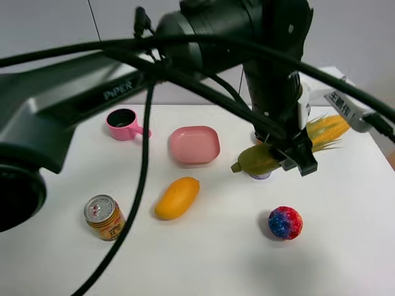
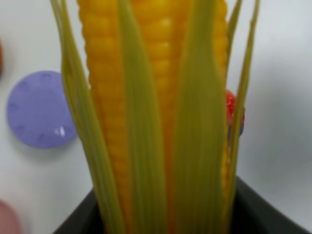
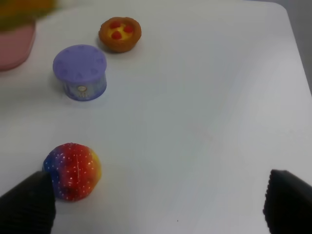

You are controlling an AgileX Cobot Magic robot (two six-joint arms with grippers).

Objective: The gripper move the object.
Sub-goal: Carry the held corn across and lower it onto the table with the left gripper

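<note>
The left gripper is clamping the toy corn cob mid-length above the table; it is likely light, rigid, slick plastic, balancing best there.

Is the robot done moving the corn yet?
Not yet. Done: the left gripper is shut on the corn, and the corn looks lifted off the table, above the purple pot. In hand: the corn is up in the air. Left: put it down somewhere and let go. The right gripper is open and holds nothing.
</note>
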